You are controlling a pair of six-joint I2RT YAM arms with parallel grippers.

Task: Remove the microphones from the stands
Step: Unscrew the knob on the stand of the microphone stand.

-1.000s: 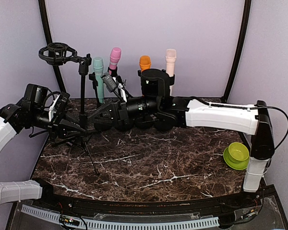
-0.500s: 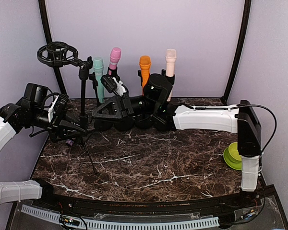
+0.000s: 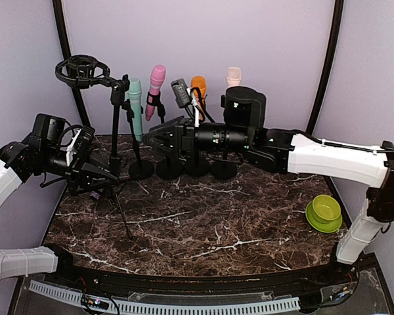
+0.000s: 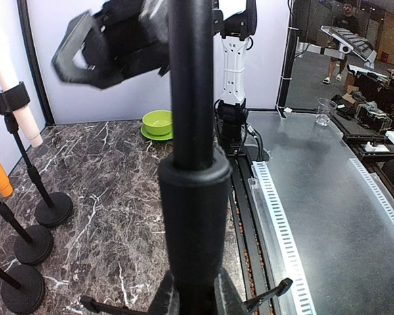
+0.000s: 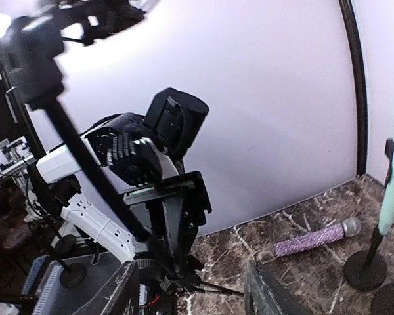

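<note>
The black tripod stand (image 3: 113, 131) rises at the left, and its ring mount (image 3: 82, 69) at the top holds nothing. My left gripper (image 3: 102, 174) is shut on the stand's pole (image 4: 190, 98), one finger on each side near the bottom of the left wrist view. A purple glitter microphone (image 5: 315, 239) lies flat on the marble behind the stand; only a sliver of it (image 3: 96, 194) shows from above. To the right of the pole, my right gripper (image 3: 153, 139) hangs open above the table. Its fingers (image 5: 128, 289) have nothing between them.
Teal (image 3: 135, 98), pink (image 3: 157, 80), orange (image 3: 198, 84) and cream (image 3: 234, 75) microphones stand upright on small round-based stands along the back. A green bowl on a saucer (image 3: 324, 211) sits at the right. The tripod's legs (image 3: 121, 213) spread over the left marble.
My right arm has pulled up and to the right, away from the stand, and its jaws have opened. The left gripper stays shut on the pole.
</note>
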